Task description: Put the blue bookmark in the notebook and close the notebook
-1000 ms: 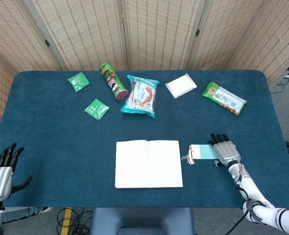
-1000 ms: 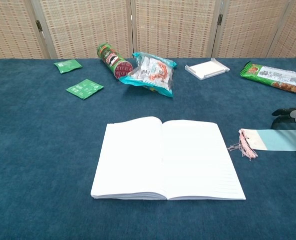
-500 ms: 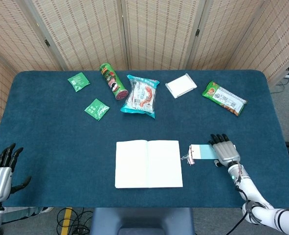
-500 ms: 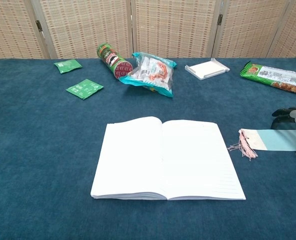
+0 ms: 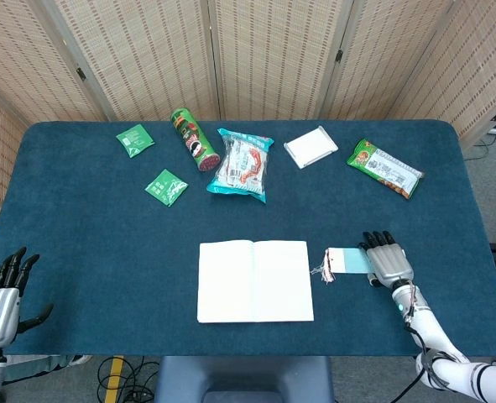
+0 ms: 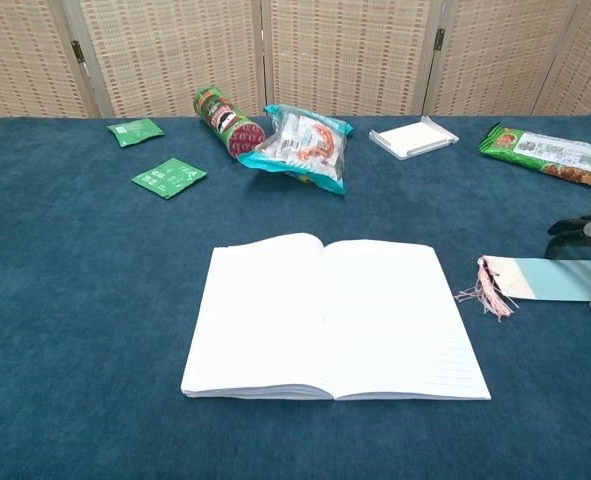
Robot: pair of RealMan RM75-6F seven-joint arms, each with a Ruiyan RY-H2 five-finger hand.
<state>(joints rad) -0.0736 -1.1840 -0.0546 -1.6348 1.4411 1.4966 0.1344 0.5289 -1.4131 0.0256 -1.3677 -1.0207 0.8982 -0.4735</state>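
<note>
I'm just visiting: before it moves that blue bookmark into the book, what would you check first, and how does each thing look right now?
1. Notebook lies open and flat: ok.
2. Pages bare, nothing lying on them: ok.
3. Blue bookmark lies on the table just right of the notebook, apart from it: ok.
4. Right hand sits over the bookmark's far end; whether the fingers actually grip it: cannot tell.
5. Tassel points toward the notebook, free of the hand: ok.
6. Left hand waits at the table's near left corner, holding nothing, far from the notebook: ok.
</note>
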